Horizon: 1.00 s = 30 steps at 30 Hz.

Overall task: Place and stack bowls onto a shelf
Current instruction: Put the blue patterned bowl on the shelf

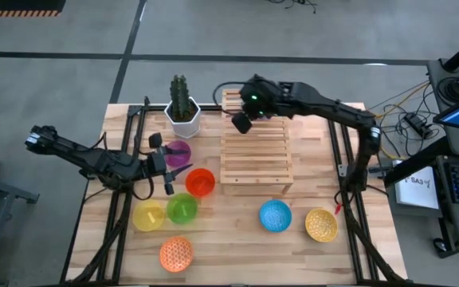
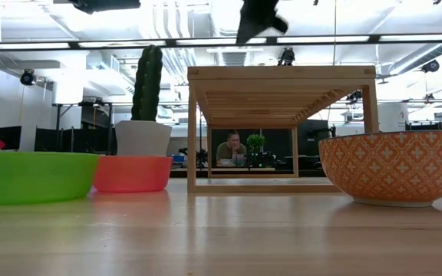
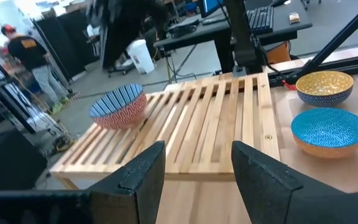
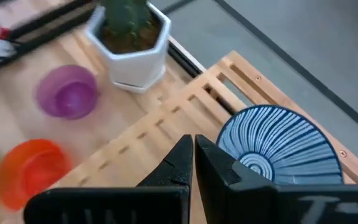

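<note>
One bowl is up on the shelf (image 1: pixel 256 151) so far: the blue-white striped bowl (image 4: pixel 281 147) sits at the middle of the shelf's far end, upright with its mouth facing up. The rest wait on the surface (image 1: pixel 229 239). The purple bowl (image 1: pixel 178 152), red-orange bowl (image 1: pixel 200 182), green bowl (image 1: pixel 182 208), yellow bowl (image 1: pixel 148 216) and orange lattice bowl (image 1: pixel 176 253) cluster on my left side. The blue bowl (image 1: pixel 275 215) and the yellow patterned bowl (image 1: pixel 321 224) sit just in front of the shelf on my right. I count seven left to place and stack, so I judge the job barely begun.

My right gripper (image 4: pixel 194 163) hangs above the shelf's far end beside the striped bowl, clenched on nothing. My left gripper (image 3: pixel 195 169) hovers near the purple and red-orange bowls, fingers spread and empty, aimed toward the shelf.

The shelf's long axis runs from me toward the far edge of the surface, with its slats lying crosswise. Every bowl I can see rests mouth up.
</note>
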### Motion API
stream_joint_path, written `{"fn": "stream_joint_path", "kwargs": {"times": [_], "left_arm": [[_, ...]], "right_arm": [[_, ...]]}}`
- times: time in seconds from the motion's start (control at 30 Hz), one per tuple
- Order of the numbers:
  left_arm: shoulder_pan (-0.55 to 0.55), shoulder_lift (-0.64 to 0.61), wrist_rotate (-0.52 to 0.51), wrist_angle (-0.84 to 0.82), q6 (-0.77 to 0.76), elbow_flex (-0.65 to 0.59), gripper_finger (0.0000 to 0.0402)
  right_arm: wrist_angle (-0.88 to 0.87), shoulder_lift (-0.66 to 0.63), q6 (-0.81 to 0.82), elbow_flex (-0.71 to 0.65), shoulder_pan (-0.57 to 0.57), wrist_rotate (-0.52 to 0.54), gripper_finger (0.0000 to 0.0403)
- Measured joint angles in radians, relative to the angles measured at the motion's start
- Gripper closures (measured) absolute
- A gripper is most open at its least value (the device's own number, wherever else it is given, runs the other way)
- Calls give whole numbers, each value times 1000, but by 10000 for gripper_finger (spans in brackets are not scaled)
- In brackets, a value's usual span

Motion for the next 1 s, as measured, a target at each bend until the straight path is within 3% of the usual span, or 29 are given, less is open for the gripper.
{"fn": "stream_joint_path", "kwargs": {"times": [0.3, 0.67, 1.0], "left_arm": [[-1, 5, 2, -50, -122, 0, 233], [-19, 29, 4, -71, -162, 0, 233], [-21, 29, 4, -84, -177, 0, 233]], "right_arm": [[-132, -129, 97, -93, 41, 6, 394], [100, -275, 119, -474, 41, 7, 394], [127, -418, 218, -666, 30, 26, 394]]}}
